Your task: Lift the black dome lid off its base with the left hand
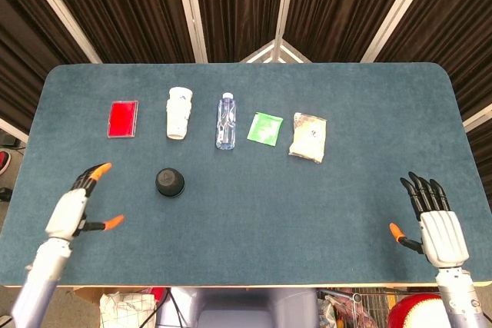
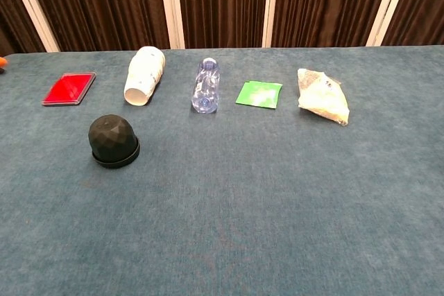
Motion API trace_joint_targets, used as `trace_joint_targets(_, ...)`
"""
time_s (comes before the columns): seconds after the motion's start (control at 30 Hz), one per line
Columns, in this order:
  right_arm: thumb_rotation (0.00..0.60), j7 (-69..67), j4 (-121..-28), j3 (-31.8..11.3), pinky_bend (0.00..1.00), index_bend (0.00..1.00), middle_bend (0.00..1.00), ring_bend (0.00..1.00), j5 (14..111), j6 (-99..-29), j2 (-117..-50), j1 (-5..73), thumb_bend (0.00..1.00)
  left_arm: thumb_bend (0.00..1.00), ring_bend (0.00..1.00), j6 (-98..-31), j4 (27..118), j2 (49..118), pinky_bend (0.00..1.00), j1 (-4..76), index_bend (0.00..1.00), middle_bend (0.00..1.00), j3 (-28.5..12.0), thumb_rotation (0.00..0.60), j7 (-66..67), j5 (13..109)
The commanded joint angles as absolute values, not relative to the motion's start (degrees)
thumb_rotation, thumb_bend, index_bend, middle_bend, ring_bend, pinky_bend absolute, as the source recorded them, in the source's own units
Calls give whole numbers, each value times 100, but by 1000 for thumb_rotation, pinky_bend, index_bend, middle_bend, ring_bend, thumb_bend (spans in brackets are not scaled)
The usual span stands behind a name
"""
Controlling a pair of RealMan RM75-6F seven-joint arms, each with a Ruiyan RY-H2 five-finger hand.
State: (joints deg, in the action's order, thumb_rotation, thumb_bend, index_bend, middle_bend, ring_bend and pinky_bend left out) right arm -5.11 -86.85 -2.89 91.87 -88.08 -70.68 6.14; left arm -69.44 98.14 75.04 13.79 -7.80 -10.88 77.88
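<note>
The black dome lid (image 1: 169,181) (image 2: 112,137) sits on its flat black base (image 2: 116,161) on the left half of the blue table. My left hand (image 1: 71,208) hovers over the table's front left, fingers apart and holding nothing, a good hand's width left of the dome. In the chest view only an orange fingertip (image 2: 2,62) of it shows at the left edge. My right hand (image 1: 433,221) stays open at the front right corner, far from the dome.
Behind the dome runs a row: a red flat case (image 1: 123,118), a white paper cup (image 1: 178,112) on its side, a clear water bottle (image 1: 224,120) lying down, a green packet (image 1: 264,128) and a pale snack bag (image 1: 308,137).
</note>
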Motion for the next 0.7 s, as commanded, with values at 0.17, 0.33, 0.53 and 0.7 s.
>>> trace_joint_targets(0.17, 600, -541, -8667, -267, 11, 68, 24, 68, 9175, -8793, -7063, 601, 289, 186, 0, -6500, 8934, 8306, 0, 1822, 93, 65, -960, 600, -1129, 7389)
trace_joint_targets(0.33, 600, -526, -8640, -275, 11, 68, 24, 68, 9144, -8731, -7092, 629, 289, 184, 0, -6325, 8636, 8561, 0, 1958, 92, 65, -954, 600, -1181, 7324)
trace_joint_targets(0.53, 600, -528, -8632, -301, 11, 67, 24, 68, 9112, -8694, -7093, 658, 289, 184, 0, -6159, 8375, 8792, 0, 2107, 92, 65, -948, 600, -1324, 7333)
trace_joint_targets(0.7, 600, -561, -8603, -278, 11, 68, 24, 68, 9119, -8721, -7082, 631, 289, 184, 0, -6037, 8214, 9021, 0, 2264, 92, 65, -986, 600, -1103, 7199)
